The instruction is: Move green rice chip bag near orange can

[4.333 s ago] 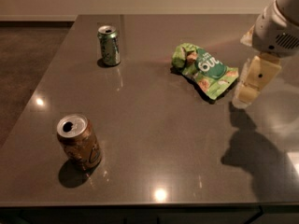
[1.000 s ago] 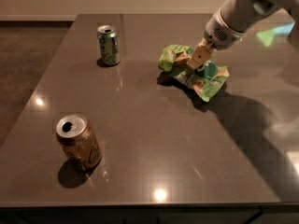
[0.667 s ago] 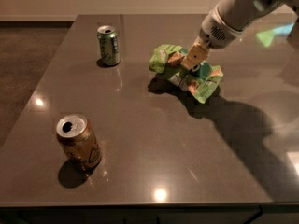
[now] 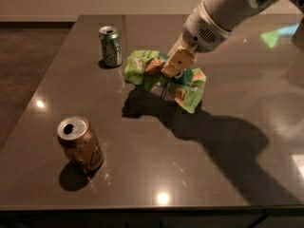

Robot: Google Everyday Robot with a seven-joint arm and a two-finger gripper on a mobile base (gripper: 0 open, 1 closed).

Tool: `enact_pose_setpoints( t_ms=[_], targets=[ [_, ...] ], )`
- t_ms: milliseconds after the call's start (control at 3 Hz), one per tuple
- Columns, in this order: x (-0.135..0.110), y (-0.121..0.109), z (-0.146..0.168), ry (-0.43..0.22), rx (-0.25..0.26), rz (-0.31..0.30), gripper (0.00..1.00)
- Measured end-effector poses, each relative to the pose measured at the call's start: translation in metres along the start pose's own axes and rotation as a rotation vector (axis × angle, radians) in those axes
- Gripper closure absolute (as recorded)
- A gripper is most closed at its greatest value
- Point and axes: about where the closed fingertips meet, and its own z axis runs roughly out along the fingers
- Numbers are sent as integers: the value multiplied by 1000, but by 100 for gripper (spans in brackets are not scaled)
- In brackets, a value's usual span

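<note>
Fingers (image 4: 178,60) of the hand (image 4: 172,71) are closed narrowly on the crumpled middle of the green chip bag (image 4: 139,66), gripping it, while the white arm (image 4: 223,13) slants down to it from the upper right. The bag hangs bunched around the hand, one lobe sticking out to the left and another drooping to the lower right. It seems to be raised a little off the table (image 4: 228,175), since a dark shadow lies on the surface just below it. It sits over the middle of the table, towards the far side. The orange can (image 4: 80,145) stands upright near the front left corner, its opened silver top showing, well apart from the bag. A green can (image 4: 110,45) stands upright at the far left, near the bag's left lobe but not touching it.
</note>
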Motion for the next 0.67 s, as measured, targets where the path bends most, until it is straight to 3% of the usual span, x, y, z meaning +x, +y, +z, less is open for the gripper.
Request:
enact_pose_setpoints(
  t_ms=[333,667],
  targets=[
    [-25,31,4,-32,-58,-83,100],
    [-50,68,8,-66,-121,-204,100]
  ],
)
